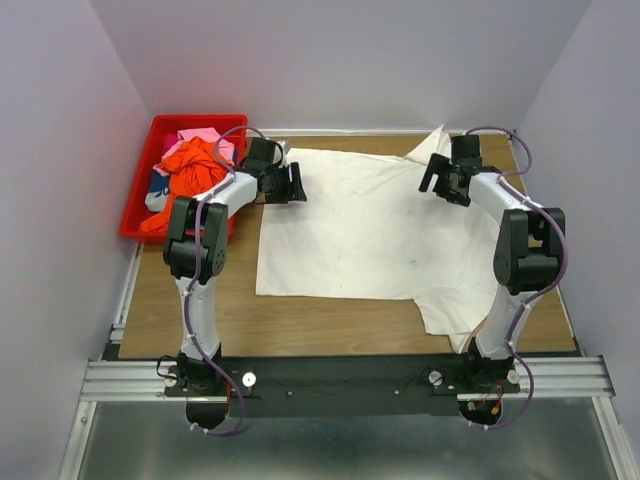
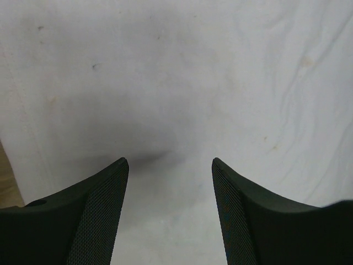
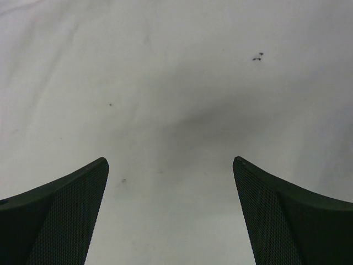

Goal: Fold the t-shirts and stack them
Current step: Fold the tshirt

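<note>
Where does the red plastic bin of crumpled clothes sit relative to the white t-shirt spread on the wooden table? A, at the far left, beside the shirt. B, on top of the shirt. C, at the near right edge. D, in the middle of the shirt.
A: in the top view the red plastic bin sits at the far left of the wooden table, beside the white t-shirt and off its cloth.

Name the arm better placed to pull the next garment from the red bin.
Left: the left pincer hovers near the red plastic bin; the right pincer is across the white t-shirt.
</note>
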Action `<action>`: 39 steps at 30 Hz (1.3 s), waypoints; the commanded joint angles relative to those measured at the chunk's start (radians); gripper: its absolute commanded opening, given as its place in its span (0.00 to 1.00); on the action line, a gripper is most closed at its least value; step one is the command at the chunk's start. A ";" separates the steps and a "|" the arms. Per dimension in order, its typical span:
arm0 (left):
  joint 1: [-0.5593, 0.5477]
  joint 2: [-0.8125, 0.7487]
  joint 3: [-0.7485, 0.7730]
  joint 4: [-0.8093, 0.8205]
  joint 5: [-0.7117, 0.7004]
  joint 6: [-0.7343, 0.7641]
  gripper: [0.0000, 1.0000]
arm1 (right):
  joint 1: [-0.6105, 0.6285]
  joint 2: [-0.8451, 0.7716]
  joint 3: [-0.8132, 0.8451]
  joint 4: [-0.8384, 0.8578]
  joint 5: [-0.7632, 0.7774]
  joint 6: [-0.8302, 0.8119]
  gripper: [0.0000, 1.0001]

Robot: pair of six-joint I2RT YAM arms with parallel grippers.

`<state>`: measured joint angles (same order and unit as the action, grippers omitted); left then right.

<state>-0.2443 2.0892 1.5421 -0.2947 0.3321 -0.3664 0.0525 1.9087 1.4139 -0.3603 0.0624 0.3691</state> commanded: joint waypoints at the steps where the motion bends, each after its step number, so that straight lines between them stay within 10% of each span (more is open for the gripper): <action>1: -0.001 0.035 0.019 -0.061 -0.070 0.053 0.70 | 0.001 0.044 -0.027 0.001 0.034 0.037 1.00; 29: 0.051 0.471 0.687 -0.204 -0.041 0.133 0.71 | -0.020 0.483 0.477 -0.019 -0.038 0.014 1.00; 39: 0.048 0.304 0.655 -0.110 0.004 0.168 0.71 | -0.022 0.460 0.589 -0.031 -0.147 -0.013 1.00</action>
<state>-0.1936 2.5378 2.2429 -0.4465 0.3107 -0.2298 0.0357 2.3840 1.9629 -0.3687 -0.0116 0.3748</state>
